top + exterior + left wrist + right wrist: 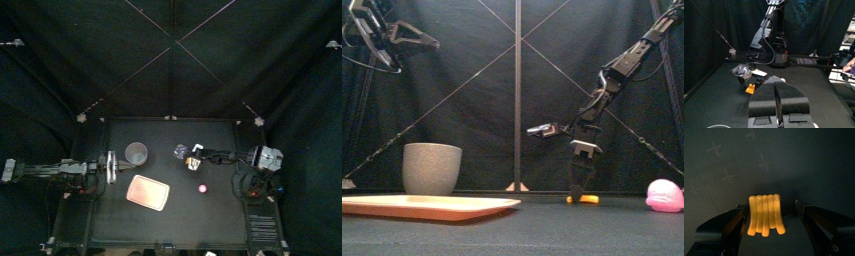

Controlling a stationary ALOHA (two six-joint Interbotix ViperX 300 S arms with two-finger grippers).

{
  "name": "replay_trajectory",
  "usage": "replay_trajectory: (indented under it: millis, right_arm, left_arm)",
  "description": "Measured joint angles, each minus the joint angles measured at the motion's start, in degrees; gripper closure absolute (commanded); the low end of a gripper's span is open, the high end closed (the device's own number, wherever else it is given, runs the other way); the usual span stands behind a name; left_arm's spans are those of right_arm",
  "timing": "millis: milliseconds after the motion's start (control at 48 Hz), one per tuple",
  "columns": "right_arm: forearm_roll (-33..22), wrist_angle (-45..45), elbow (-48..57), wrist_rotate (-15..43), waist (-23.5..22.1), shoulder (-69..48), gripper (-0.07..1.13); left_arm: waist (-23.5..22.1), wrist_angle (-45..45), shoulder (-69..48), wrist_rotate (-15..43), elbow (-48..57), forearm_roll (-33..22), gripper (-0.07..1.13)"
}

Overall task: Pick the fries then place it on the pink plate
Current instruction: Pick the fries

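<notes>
Right wrist view: right tool (772,209) wide, 2 jaws flanking the fries (765,214) without touching; best lower straight, stay centred, squeeze across the bundle, then lift.

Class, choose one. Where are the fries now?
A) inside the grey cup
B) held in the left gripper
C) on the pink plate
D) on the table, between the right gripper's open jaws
D: the fries lie on the table with the right gripper open on either side, away from the pink plate.
</notes>
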Motion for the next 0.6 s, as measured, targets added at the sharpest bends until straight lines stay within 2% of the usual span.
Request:
replay_trajectory:
  millis: [312, 604]
  right_arm:
    - [5.01, -2.11, 0.18, -0.44, -1.67, 0.62, 0.06]
    - [6.68, -1.49, 0.35, -0.35, -1.76, 0.62, 0.34]
  left_arm:
    - [0.0, -0.09, -1.05, 0.0, -0.18, 0.0, 1.07]
    - [0.09, -0.09, -2.11, 0.0, -0.26, 0.0, 1.07]
